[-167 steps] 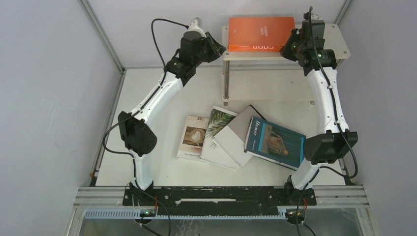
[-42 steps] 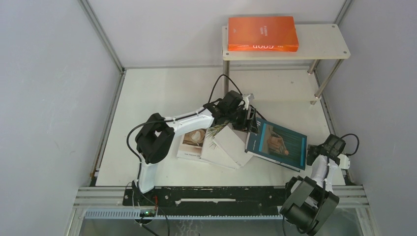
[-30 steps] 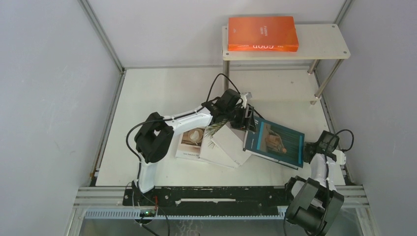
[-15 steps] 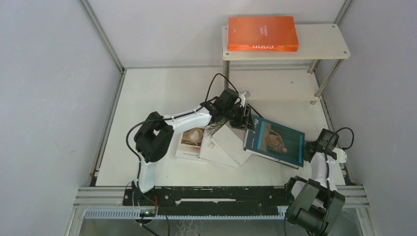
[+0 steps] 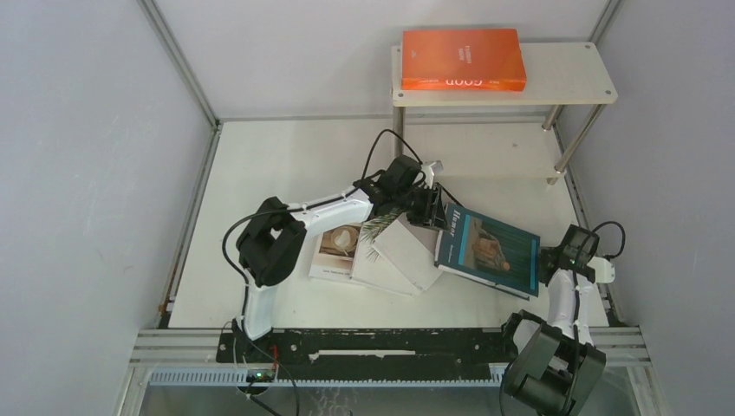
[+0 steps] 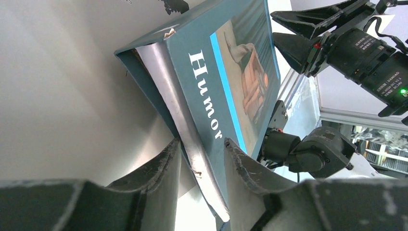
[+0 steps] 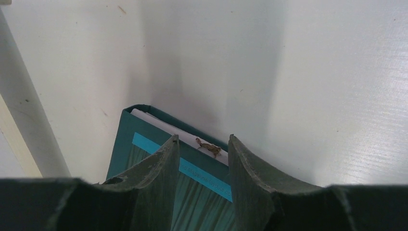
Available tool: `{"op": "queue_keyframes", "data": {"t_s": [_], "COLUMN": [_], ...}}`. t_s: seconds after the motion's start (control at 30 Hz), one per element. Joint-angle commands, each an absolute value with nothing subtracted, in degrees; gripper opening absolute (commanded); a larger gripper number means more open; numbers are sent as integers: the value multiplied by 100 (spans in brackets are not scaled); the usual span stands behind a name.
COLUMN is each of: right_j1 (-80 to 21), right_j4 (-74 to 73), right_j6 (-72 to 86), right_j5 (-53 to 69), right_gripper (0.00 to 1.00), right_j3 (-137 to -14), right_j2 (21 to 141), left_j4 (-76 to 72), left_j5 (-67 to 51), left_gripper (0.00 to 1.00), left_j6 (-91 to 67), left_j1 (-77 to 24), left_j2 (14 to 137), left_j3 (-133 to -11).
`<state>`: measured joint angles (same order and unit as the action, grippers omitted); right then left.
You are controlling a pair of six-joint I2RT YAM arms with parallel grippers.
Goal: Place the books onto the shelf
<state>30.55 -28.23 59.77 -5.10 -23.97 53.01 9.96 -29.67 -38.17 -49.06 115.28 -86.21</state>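
From the left wrist, the left fingers (image 6: 161,166) stand on either side of the near edge of the dark teal book (image 6: 226,72), one against the page block and the other against the cover below its title. They look very close to contact, but I cannot tell whether they are really clamping yet. From the right wrist, the right fingers (image 7: 154,168) pinch the opposite edge of the same book, with the cover and a strip of pages between them and the pale worktop (image 7: 337,72) behind. From above, the teal book lies tilted between the two arms, its left end resting on the grey-white book (image 5: 407,251). Beside that one lie the palm-leaf book (image 5: 379,232) and the coffee-cup book (image 5: 334,251). The orange book (image 5: 464,59) is already flat on the top board of the shelf (image 5: 563,74), well away at the back. The risk I see is the thin hold. Each arm has only an edge, so a lift with the left side not fully seated could let the cover fall open or the book swivel and drop. Uneven travel of the arms could twist it free, or drag the grey-white book along.
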Motion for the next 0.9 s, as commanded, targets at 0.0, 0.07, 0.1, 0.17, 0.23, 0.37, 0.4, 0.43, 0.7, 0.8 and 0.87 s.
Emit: {"op": "queue_keyframes", "data": {"t_s": [0.0,0.07,0.1,0.17,0.23,0.37,0.4,0.43,0.7,0.8,0.87], "right_j1": [2684,2649,2632,2599,2566,2494,2486,2483,2457,2437,2435], "right_j4": [-3121,-3164,-3178,-3202,-3236,-3284,-3305,-3317,-3434,-3458,-3486], "right_j6": [6120,6109,6101,6085,6082,6067,6057,6051,6012,6003,5992], "right_j5": [616,615,630,653,674,692,694,709,696,681,656], "right_gripper": [48,48,48,48,48,48,48,48,47,47,47], "right_j3": [-2610,-2610,-2610,-2610,-2610,-2610,-2610,-2610,-2728,-2729,-2746], "right_j2": [5115,5064,5036,4975,4897,4816,4804,4792,4737,4705,4679], "left_j4": [222,208,193,101,29,-243,-280,-307,-324,-319,-321], "left_j5": [-3843,-3861,-3874,-3925,-3985,-4068,-4091,-4114,-4230,-4264,-4292], "left_gripper": [39,37,36,36,34,33,32,31,2,0,0], "left_j6": [-4122,-4122,-4134,-4183,-4261,-4378,-4402,-4422,-4414,-4392,-4358], "left_j1": [-5428,-5452,-5464,-5493,-5514,-5556,-5567,-5578,-5642,-5651,-5660], "left_j2": [11386,11362,11357,11342,11338,11320,11313,11304,11294,11279,11257], "left_j3": [-8883,-8895,-8898,-8903,-8903,-8919,-8921,-8923,-8935,-8898,-8883]}}
